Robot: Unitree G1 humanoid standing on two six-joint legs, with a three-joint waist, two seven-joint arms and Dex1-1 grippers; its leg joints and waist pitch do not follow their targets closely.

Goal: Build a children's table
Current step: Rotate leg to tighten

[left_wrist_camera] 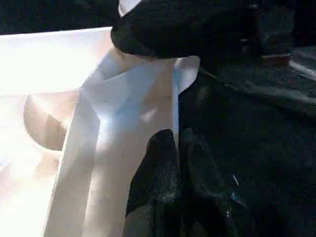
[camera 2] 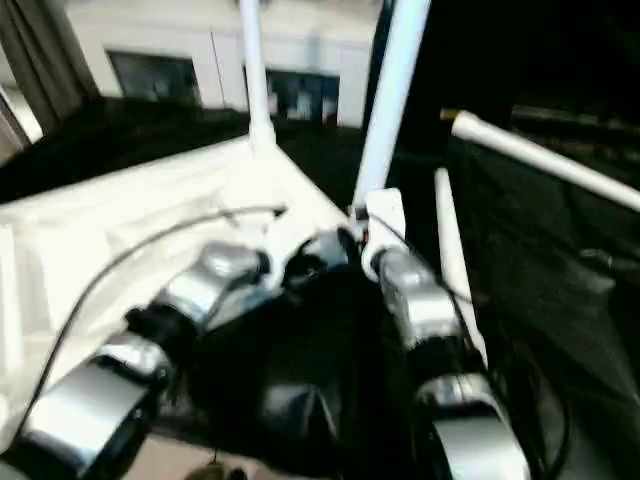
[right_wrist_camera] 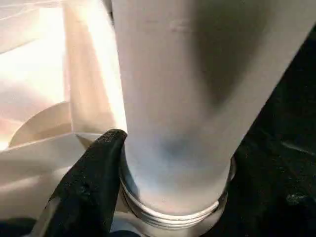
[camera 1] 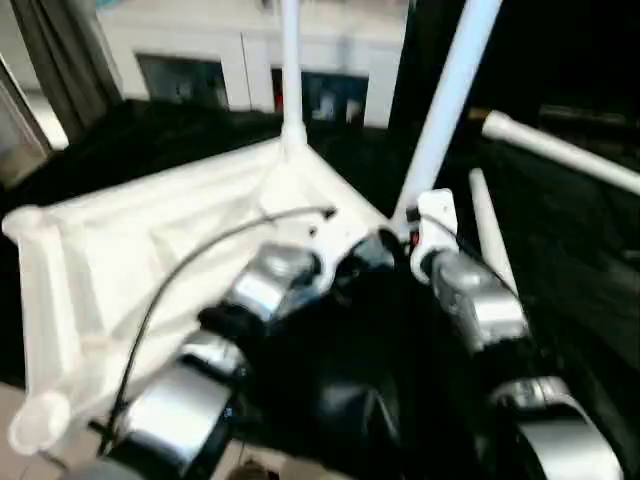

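On the black surface, the upturned tabletop (camera 1: 150, 240) carries one leg (camera 1: 291, 70) at 12 o'clock; right gripper (camera 1: 405, 240) clasps a second (right_wrist_camera: 192, 98) entering its socket, left gripper (left_wrist_camera: 175, 148) is closed on the tabletop's rim, and two legs (camera 1: 560, 150) lie loose at 2 o'clock.

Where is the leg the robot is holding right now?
In the left eye view the long white tubular leg rises tilted at the near right corner of the white plastic tabletop, just right of the upright leg, with the right gripper at its base.
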